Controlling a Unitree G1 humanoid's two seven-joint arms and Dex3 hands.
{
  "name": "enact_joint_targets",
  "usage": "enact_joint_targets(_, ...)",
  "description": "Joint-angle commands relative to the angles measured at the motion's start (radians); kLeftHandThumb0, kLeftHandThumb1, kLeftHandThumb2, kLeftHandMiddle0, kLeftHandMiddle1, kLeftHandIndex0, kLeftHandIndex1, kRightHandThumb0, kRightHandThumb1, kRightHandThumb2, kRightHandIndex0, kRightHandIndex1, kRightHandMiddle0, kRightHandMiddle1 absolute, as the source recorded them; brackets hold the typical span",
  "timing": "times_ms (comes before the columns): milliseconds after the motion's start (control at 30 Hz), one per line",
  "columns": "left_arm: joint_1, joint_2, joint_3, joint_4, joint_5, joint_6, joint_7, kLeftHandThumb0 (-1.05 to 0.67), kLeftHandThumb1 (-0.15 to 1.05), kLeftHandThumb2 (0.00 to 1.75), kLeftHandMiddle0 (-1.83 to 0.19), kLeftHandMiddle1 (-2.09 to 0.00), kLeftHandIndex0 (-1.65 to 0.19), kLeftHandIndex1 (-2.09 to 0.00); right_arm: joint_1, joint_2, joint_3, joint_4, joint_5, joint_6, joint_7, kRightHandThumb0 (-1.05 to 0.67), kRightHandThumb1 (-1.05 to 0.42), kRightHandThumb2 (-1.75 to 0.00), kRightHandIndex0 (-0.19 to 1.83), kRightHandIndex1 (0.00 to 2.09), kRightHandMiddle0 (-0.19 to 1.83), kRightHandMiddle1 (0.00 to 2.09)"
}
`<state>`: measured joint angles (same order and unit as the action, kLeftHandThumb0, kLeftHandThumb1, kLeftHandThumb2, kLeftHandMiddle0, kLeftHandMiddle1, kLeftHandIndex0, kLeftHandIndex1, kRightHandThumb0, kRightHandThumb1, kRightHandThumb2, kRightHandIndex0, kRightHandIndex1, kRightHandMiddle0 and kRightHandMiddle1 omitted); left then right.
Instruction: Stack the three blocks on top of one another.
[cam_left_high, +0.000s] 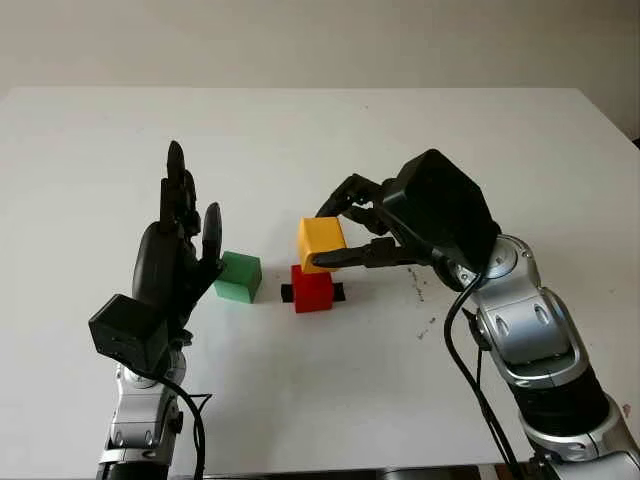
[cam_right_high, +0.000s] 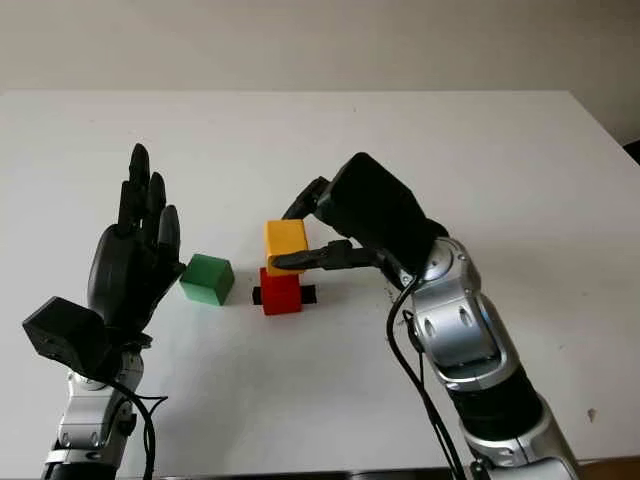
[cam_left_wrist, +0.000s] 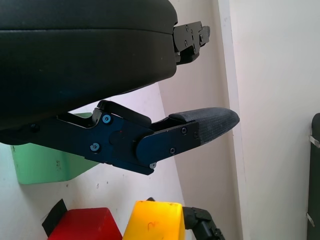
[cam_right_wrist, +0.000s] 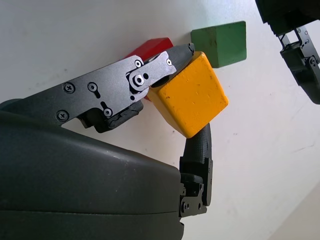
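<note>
Right hand (cam_left_high: 345, 232) fingers clamp the yellow block (cam_left_high: 321, 240) in the air above the red block (cam_left_high: 312, 288); green block (cam_left_high: 238, 277) at 9 o'clock beside the open left hand (cam_left_high: 180, 255)

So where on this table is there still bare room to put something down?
Bare: the far white table behind the blocks, and the near strip between both arms. Crowded: the middle, where the right hand holds the yellow cube over the red cube, beside the green cube and open left hand.

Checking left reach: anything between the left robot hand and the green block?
Nothing: bare table between the open left robot hand and the green block, per the right eye view.
</note>
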<state>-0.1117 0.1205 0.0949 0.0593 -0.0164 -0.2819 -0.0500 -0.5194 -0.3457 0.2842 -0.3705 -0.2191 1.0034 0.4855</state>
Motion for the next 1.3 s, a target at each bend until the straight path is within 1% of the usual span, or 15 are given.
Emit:
enact_joint_targets(0, 0.012, -0.006, -0.001, -0.019, 0.0, -0.009, 0.004, -0.64, 1.05, 0.67, 0.18, -0.05, 0.18, -0.05, 0.01, -0.007, 0.008, -0.027, 0.011, 0.003, -0.007, -0.43, -1.01, -0.05, 0.18, 0.06, 0.13, 1.68)
enact_joint_targets(167, 0.012, -0.01, -0.001, -0.022, 0.004, -0.005, 0.01, -0.64, 1.05, 0.65, 0.18, -0.05, 0.17, -0.05, 0.021, -0.016, 0.028, -0.024, 0.014, -0.002, -0.022, -0.44, -1.0, -0.05, 0.2, 0.07, 0.17, 1.67)
enact_joint_targets(300, 0.014, -0.008, -0.003, -0.025, 0.001, -0.006, 0.006, -0.64, 1.05, 0.65, 0.18, -0.05, 0.18, -0.05, 0.022, -0.013, 0.035, -0.025, 0.026, 0.028, -0.028, -0.44, -1.0, -0.05, 0.2, 0.07, 0.17, 1.65)
enact_joint_targets(500, 0.02, -0.01, -0.003, -0.037, 0.006, 0.009, 0.013, -0.64, 1.05, 0.65, 0.18, -0.05, 0.17, -0.05, 0.026, -0.025, 0.046, -0.01, 0.03, 0.004, -0.039, -0.44, -1.0, -0.05, 0.2, 0.07, 0.18, 1.63)
enact_joint_targets(667, 0.019, -0.005, -0.004, -0.031, 0.006, -0.003, 0.007, -0.64, 1.05, 0.66, 0.19, -0.05, 0.18, -0.05, 0.026, -0.034, 0.055, 0.009, 0.026, -0.02, -0.045, -0.43, -1.01, -0.06, 0.19, 0.06, 0.16, 1.62)
enact_joint_targets(867, 0.017, -0.008, -0.004, -0.032, 0.008, 0.0, 0.012, -0.63, 1.05, 0.66, 0.18, -0.05, 0.18, -0.05, 0.025, -0.034, 0.061, 0.023, 0.024, -0.044, -0.057, -0.44, -1.01, -0.06, 0.2, 0.06, 0.17, 1.61)
enact_joint_targets(1100, 0.016, -0.011, -0.005, -0.027, 0.002, -0.006, 0.009, -0.63, 1.05, 0.66, 0.18, -0.05, 0.18, -0.05, 0.019, -0.028, 0.066, 0.028, 0.025, -0.044, -0.06, -0.45, -1.01, -0.05, 0.21, 0.07, 0.17, 1.61)
enact_joint_targets(1267, 0.017, -0.011, -0.004, -0.024, -0.003, -0.008, 0.005, -0.63, 1.05, 0.65, 0.18, -0.05, 0.18, -0.05, 0.025, -0.012, 0.048, 0.036, 0.043, -0.051, -0.063, -0.44, -1.01, -0.05, 0.21, 0.06, 0.17, 1.62)
